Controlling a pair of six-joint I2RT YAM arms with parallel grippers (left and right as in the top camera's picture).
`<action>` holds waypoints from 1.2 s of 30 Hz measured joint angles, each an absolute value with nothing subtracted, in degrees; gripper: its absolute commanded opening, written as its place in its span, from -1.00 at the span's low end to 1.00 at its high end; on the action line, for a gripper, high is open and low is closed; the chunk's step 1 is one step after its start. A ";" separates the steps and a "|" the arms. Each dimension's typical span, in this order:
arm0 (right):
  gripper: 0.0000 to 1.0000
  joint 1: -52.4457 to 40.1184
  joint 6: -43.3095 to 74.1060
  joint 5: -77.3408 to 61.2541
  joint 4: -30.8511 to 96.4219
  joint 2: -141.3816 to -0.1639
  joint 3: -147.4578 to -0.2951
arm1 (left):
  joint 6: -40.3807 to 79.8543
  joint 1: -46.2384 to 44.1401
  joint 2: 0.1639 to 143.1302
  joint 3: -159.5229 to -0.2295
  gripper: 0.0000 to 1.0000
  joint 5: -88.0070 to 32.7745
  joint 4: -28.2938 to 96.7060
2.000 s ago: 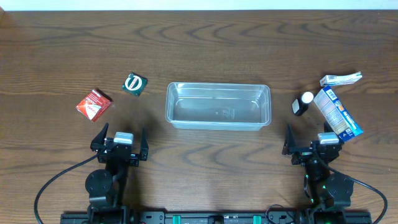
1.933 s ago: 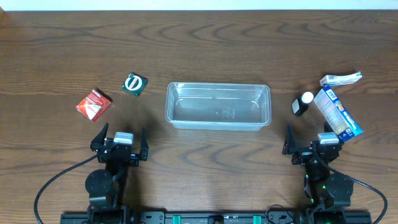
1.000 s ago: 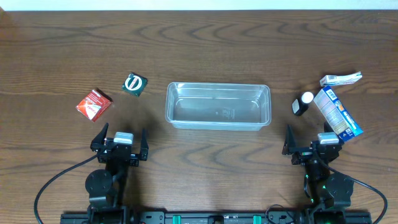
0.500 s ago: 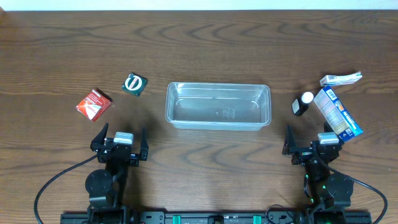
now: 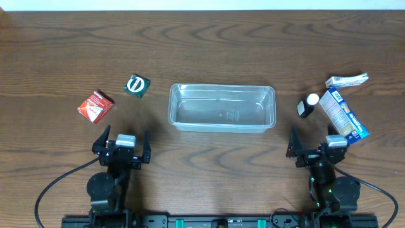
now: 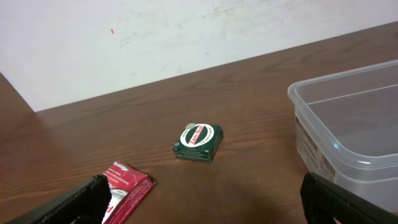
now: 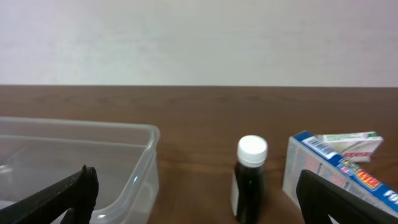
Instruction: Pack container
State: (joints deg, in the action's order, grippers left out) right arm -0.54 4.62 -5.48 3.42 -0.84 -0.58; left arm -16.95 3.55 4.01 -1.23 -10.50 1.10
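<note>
1. Dark wood table (image 5: pixel 209 38), plain white wall (image 6: pixel 155 37) behind it in both wrist views.
2. We see the left gripper (image 5: pixel 124 138) low at the near edge, its fingers (image 6: pixel 62 208) spread wide, nothing between them.
3. Right gripper (image 5: pixel 318 149) is the same: fingers (image 7: pixel 50 199) spread wide and empty.
4. The container (image 5: pixel 221 86) sits between the two grippers and ahead of both, beyond the left gripper's right finger and beyond the right gripper's left finger. It is empty and upright.
5. Ahead of the left fingers, near the middle of the gap, is a green box (image 6: pixel 198 142). The red packet (image 6: pixel 124 190) lies just beside the left finger.
6. Ahead of the right fingers, inside the gap, stands a dark bottle (image 7: pixel 250 177). A blue box (image 7: pixel 333 177) sits toward the right finger, with a white box (image 7: pixel 348 144) behind it.
7. We judge that packing has not started: nothing is in the container and no grasp is under way.
8. The next move likely calls for one arm to reach forward, lower its spread fingers over a near item and close. The bottle or the green box looks easiest.
9. Count: one container, five loose items (one red packet, one green box, one bottle, one blue box, one white box), two grippers.
</note>
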 measured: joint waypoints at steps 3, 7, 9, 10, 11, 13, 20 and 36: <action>0.99 -0.54 4.54 -6.48 7.29 -1.17 -2.50 | -16.95 3.55 4.01 -1.23 0.96 -10.50 1.10; 0.99 -0.43 3.18 -6.70 13.45 -6.09 -11.05 | -16.95 3.55 4.01 -1.23 0.96 -10.48 1.10; 0.99 0.27 2.07 -6.79 16.36 -11.81 -18.15 | -16.95 3.55 4.01 -1.23 0.96 -10.50 1.13; 0.98 0.60 1.85 -6.79 17.56 -14.39 -21.17 | -16.95 3.57 4.01 -1.23 0.96 -10.48 1.10; 0.99 1.02 1.48 -6.74 19.59 -18.00 -25.15 | -16.93 3.57 4.01 -1.23 0.96 -10.48 1.10; 0.99 1.67 0.84 -6.74 23.83 -24.91 -32.53 | -16.95 3.60 4.01 -1.23 0.96 -10.46 1.10; 0.98 3.25 -2.37 -6.42 45.82 -51.33 -58.78 | -16.95 3.60 4.01 -1.23 0.96 -10.46 1.10; 0.93 8.10 -5.04 4.19 57.82 -67.09 -67.55 | -16.95 3.60 4.01 -1.23 0.96 -10.48 1.10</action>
State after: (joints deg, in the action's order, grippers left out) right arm 8.10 -5.04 4.19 57.82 -67.09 -67.55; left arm -16.95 3.60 4.01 -1.23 -10.48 1.10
